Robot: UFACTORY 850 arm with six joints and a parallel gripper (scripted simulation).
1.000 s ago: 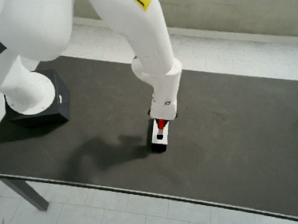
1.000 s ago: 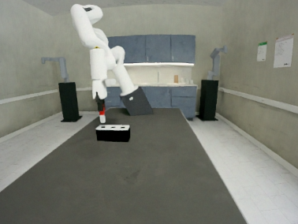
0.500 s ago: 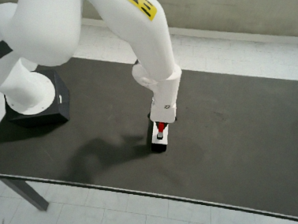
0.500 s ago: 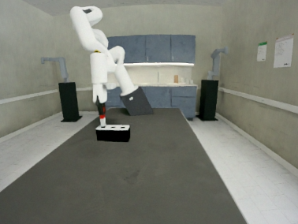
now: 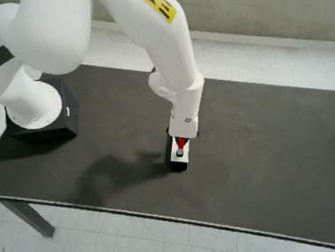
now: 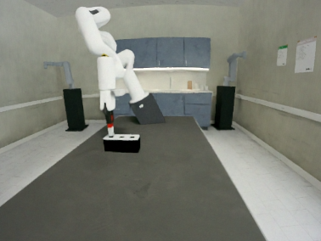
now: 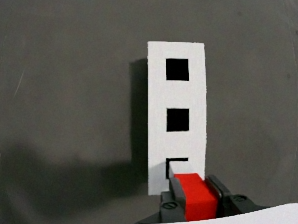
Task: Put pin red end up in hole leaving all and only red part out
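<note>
Grey walls (image 6: 272, 136) enclose the room beyond my counter (image 5: 257, 155) (image 6: 170, 191) (image 7: 75, 75), and I count two sheets of paper pinned up on one of them, a small one (image 6: 282, 55) and a larger one (image 6: 306, 55). Towards the back I see a run of blue cabinets (image 6: 171, 53), plus two grey robot arms (image 6: 68, 73) (image 6: 232, 68), each on its own black pedestal, two pedestals (image 6: 74, 108) (image 6: 224, 107) in all. My own white arm (image 5: 170, 53) (image 6: 107, 73) reaches over one block (image 5: 178, 165) (image 6: 122, 144) (image 7: 195, 100), which has a white top and black sides and sits on the counter. Its top has three square holes in a single row: two dark and uncovered, the far one (image 7: 177, 69) and the middle one (image 7: 177, 120) in my wrist view, and a third, the near end hole (image 7: 175, 159), partly hidden by the pin. I have one pin (image 5: 180, 146) (image 6: 110, 129) (image 7: 197, 196) pinched by its red part between the two fingers of my tool (image 5: 181, 141) (image 6: 109, 122) (image 7: 190, 192). It is red end up, roughly upright, with its pale lower part below the fingers and its bottom end at that near end hole. I can't tell whether the tip is already inside or just above the opening, and none of my three views shows me how deep any of the holes goes.

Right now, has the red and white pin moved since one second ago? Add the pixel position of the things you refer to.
Yes, in the exterior view the pin (image 5: 181, 145) (image 6: 110, 128) (image 7: 196, 192) has gone down, closer to the block (image 5: 179, 166) (image 6: 121, 144) (image 7: 156, 100).
</note>
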